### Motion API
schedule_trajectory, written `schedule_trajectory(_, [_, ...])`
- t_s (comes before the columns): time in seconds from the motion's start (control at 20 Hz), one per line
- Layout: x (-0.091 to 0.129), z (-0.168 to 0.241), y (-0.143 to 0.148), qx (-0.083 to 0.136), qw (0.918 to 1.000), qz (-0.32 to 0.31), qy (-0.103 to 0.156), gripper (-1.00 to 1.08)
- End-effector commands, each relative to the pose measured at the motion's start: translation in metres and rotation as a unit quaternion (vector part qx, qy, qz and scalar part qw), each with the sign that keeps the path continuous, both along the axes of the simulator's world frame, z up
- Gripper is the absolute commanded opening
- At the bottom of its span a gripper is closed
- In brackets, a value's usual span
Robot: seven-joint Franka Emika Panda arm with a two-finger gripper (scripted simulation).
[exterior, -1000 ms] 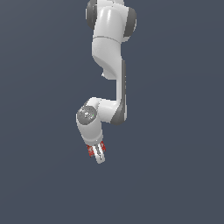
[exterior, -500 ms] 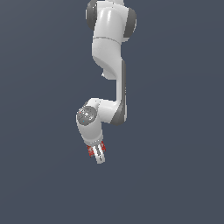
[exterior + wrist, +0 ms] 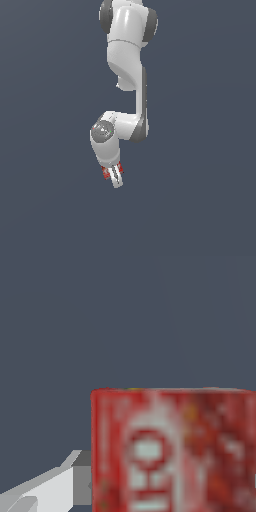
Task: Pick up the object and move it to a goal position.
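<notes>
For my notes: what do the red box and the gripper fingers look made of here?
Red box: looks like printed cardboard, matte, with flat faces, sharp edges and a blurry white logo; the render leaves it open. Fingers: smooth pale grey, probably plastic or painted metal, evenly shaded without glints.

A glossy white robot arm (image 3: 127, 55) with dark grey joint bands and a grey round cap at its wrist stands against a plain, flat slate-blue background. Its white gripper (image 3: 114, 175) shows small patches of red on both sides. In the wrist view, a small flat red rectangular box (image 3: 172, 451) fills the lower right of the frame, its face mottled in darker red and blurred white markings, beside one pale grey-white fingertip (image 3: 45, 486).
</notes>
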State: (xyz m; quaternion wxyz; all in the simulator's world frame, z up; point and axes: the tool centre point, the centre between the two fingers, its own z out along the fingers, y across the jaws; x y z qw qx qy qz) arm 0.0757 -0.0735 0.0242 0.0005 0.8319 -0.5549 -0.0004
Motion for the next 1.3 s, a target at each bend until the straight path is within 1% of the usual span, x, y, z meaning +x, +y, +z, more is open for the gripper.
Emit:
schedule_trajectory(0.0, [0.005,0.009,0.013,0.0,1.0,0.001,-0.001,-1.0])
schedule_trajectory(0.75, [0.053,0.092,0.122,0.0,1.0,0.001,-0.001,-1.0])
schedule_trajectory(1.0, [0.064,0.107,0.143,0.0,1.0,0.001,-0.001,-1.0])
schedule_trajectory(1.25, [0.069,0.115,0.153,0.0,1.0,0.001,-0.001,-1.0])
